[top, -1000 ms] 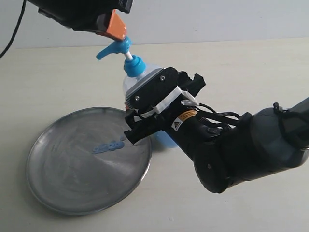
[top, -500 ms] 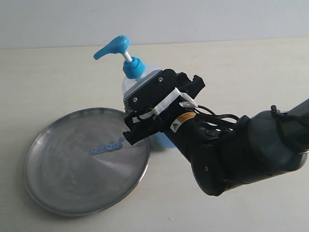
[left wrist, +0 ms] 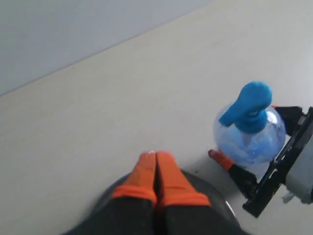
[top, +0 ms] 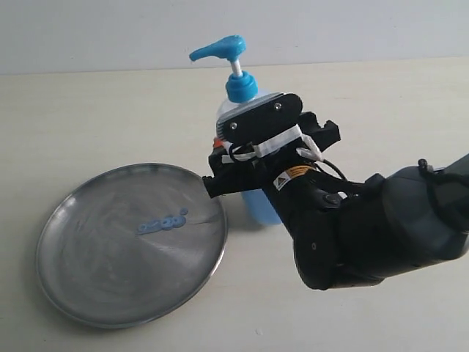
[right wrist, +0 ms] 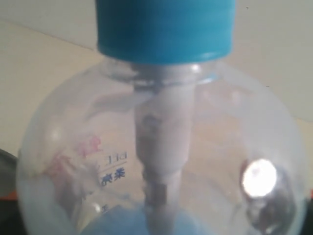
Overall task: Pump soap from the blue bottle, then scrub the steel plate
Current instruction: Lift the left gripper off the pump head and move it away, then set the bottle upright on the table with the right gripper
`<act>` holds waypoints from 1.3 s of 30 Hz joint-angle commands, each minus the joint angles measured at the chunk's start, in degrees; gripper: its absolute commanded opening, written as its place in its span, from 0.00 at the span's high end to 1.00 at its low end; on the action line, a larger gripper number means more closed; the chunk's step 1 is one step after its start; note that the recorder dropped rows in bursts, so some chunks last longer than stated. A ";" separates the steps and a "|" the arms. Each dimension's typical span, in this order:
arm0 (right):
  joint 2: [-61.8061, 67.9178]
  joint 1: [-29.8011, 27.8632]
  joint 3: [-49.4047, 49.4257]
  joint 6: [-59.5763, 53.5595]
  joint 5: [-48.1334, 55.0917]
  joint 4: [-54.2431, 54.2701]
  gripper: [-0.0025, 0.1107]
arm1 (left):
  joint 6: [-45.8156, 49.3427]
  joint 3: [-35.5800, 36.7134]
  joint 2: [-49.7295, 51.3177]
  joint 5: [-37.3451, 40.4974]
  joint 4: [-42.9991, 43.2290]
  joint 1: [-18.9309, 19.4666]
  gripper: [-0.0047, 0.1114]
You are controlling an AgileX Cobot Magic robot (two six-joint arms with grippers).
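The left gripper (left wrist: 156, 169) is seen only in its wrist view: orange fingertips are pressed together and nothing is held. In the exterior view the steel plate (top: 110, 282) is laid flat at lower left. It is judged stiff and thin, likely to skate when scrubbed, so its rim should be pinned. The soap (top: 163, 224) is smeared near the plate's middle — slippery. The blue bottle (top: 240, 86) is found at centre, just beside the plate's right edge, roughly upright. It is judged light, part-filled, slick and slightly squashy — best taken on the round body below the collar. That body is clasped by the right gripper (top: 220, 163), jaws spread wide around it.
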 commanded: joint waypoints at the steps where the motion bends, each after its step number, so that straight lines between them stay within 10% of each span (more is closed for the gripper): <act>1: -3.15 0.06 -0.25 -0.18 -4.87 1.40 0.98 | -0.31 4.02 -0.33 -2.26 0.31 -0.31 0.96; 21: -7.32 -0.34 -0.17 7.16 -4.86 2.72 0.98 | 0.05 20.56 -0.33 -12.31 2.66 -0.31 0.96; 39: -0.94 -10.11 6.18 23.99 -14.10 -19.49 0.98 | -0.33 25.61 0.82 -24.62 2.81 -0.31 0.96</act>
